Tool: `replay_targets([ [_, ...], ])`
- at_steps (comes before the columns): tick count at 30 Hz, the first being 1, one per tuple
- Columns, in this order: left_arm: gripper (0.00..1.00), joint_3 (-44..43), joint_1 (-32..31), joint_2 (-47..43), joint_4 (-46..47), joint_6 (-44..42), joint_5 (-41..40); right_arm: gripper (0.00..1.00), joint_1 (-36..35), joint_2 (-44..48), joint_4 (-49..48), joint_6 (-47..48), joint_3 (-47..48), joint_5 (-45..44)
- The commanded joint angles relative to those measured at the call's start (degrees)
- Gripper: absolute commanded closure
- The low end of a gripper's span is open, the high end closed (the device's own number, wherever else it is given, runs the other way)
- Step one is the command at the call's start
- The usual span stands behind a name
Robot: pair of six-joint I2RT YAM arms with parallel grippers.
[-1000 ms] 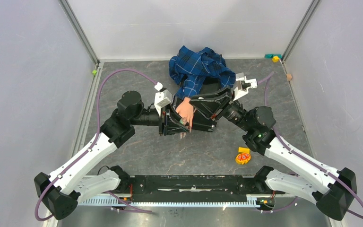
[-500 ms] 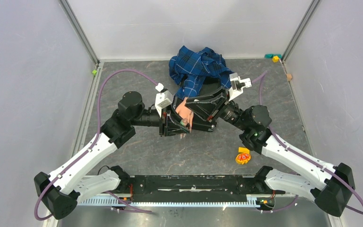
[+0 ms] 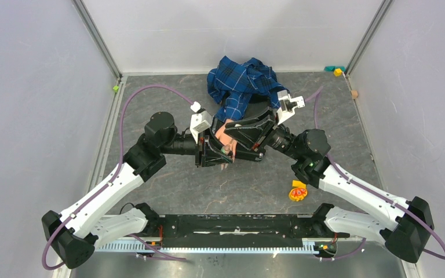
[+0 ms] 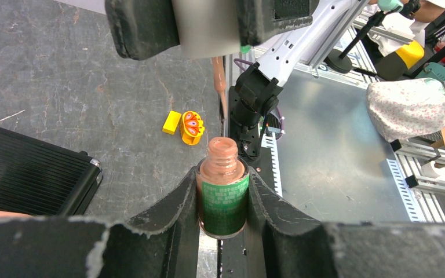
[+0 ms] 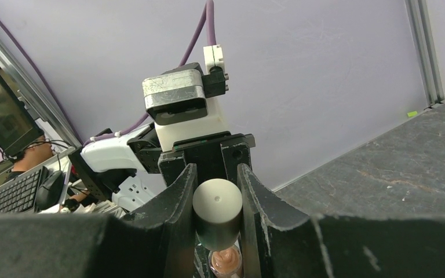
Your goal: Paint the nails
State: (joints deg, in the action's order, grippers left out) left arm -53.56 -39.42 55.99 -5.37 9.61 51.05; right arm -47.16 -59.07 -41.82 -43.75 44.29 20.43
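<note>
The pale mannequin hand with its blue plaid sleeve lies at table centre, mostly covered by both grippers. A thin pink nail tip pokes out below them; the other nails are hidden. My left gripper is shut on an open nail polish bottle with a green label and peach polish. My right gripper is shut on the grey-white brush cap directly above the bottle's mouth. The brush stem hangs just over the bottle neck. In the top view the two grippers meet at the bottle.
An orange-yellow toy lies on the table front right, also seen in the left wrist view beside a yellow block. Small coloured blocks sit at the back right corner. The black base rail runs along the near edge.
My right gripper has moved left and slightly towards the near edge with the brush cap, coming over the bottle and covering more of the hand. The left gripper has stayed put.
</note>
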Motion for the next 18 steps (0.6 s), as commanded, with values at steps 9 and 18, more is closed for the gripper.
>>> replay_targets([
  [9, 0.98, -1.1, -0.3, -1.2, 3.4, 1.6, -1.4, 1.0, -0.4, -1.0, -2.6, -0.4, 2.0, 2.1],
  [18, 0.98, -1.0, -0.3, -1.5, 3.8, 1.8, -1.7, 1.0, -0.4, -1.0, -2.2, -0.2, 1.5, 2.2],
])
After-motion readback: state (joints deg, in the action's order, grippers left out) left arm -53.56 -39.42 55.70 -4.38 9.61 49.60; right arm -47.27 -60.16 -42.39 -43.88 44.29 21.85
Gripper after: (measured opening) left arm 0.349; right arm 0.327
